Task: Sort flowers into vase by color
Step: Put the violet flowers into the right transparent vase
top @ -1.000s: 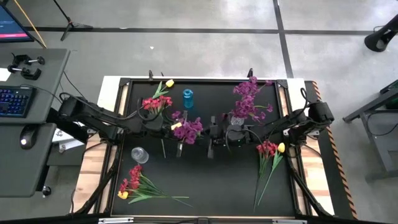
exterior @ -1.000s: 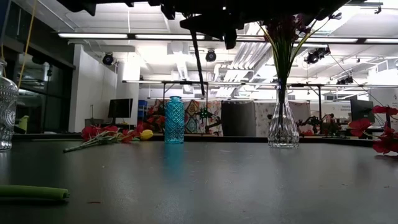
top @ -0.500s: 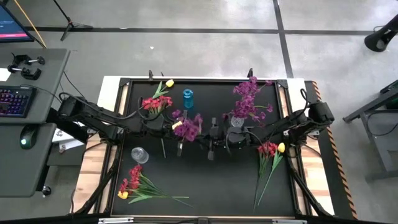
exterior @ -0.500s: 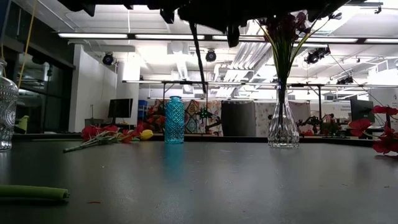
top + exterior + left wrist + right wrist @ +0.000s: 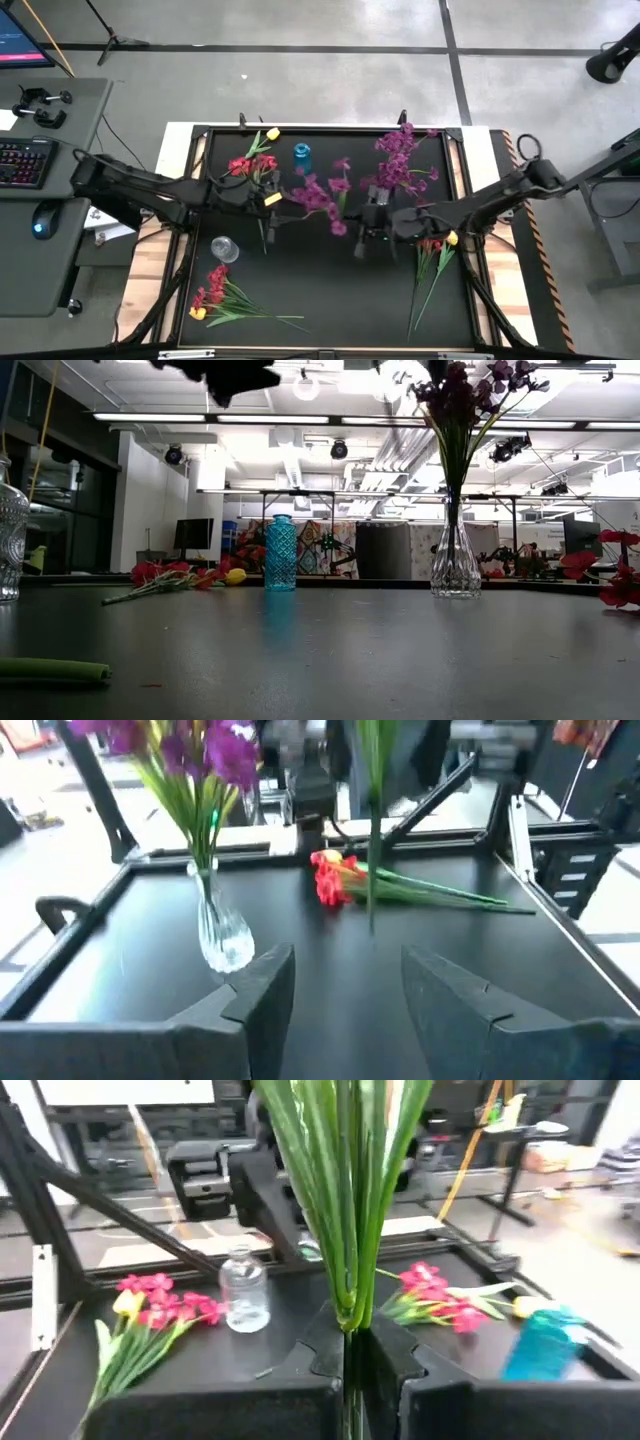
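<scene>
My right gripper (image 5: 358,228) is shut on a purple flower (image 5: 322,193) over the middle of the table, its stalks (image 5: 345,1200) rising from between the fingers. My left gripper (image 5: 271,205) stands open just left of the blooms, with nothing between its fingers (image 5: 345,1000). A clear vase (image 5: 456,565) with purple flowers (image 5: 400,160) stands at the far right. A blue vase (image 5: 302,157) stands at the far middle, and another clear vase (image 5: 224,248) at the left. Red and yellow flowers lie flat on the table at the far left (image 5: 250,165), near left (image 5: 215,292) and right (image 5: 435,245). My right gripper pinches the purple flower's green stalk (image 5: 347,1320) between its two fingers, which come from the table's right side and lie across it. The flower is lifted clear, blooms up, and its lower stem end (image 5: 372,915) hangs free above the table.
The black table has a raised rim (image 5: 195,160). The near middle of the tabletop (image 5: 330,290) is bare. A desk with a keyboard (image 5: 20,165) stands to the left of the table.
The purple flower has passed from my left gripper to my right. My left gripper has opened, let go and drawn back toward the table's left edge. My right gripper has shut on the stem and carried the flower toward the right, and the blooms have swung toward the far edge.
</scene>
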